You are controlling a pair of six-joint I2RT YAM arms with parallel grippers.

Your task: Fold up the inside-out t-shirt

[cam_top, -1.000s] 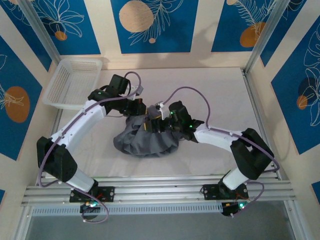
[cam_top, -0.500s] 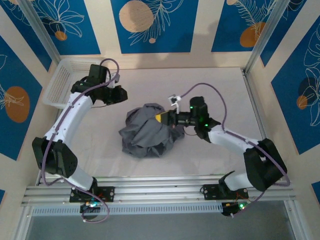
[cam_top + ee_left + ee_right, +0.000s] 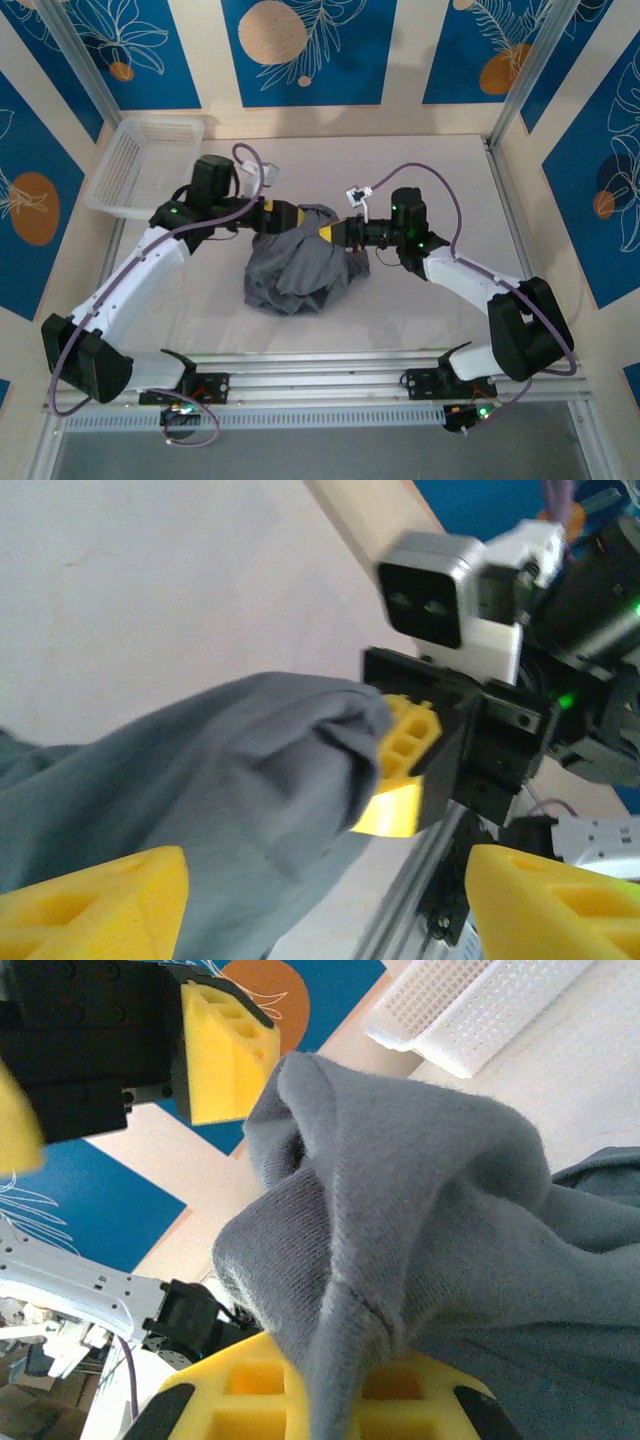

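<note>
A: Where is the inside-out t-shirt (image 3: 295,268) now?

B: Bunched in a grey heap at the middle of the table (image 3: 450,170), well apart from the white basket (image 3: 140,165) in the far left corner.

A: And the right gripper (image 3: 332,232)?

B: Clamped on a raised fold at the heap's far right edge. Its wrist view shows cloth pinched between the yellow pads. A second ago it sat low over the heap.

A: What has changed on the left?

B: Half a second ago the left arm was drawn back beside the basket, clear of the shirt. Now the left gripper (image 3: 286,214) is back at the heap's far edge, facing the right one. Its yellow fingers (image 3: 100,905) stand wide apart, the held fold lying ahead of their tips, ungrasped.
</note>
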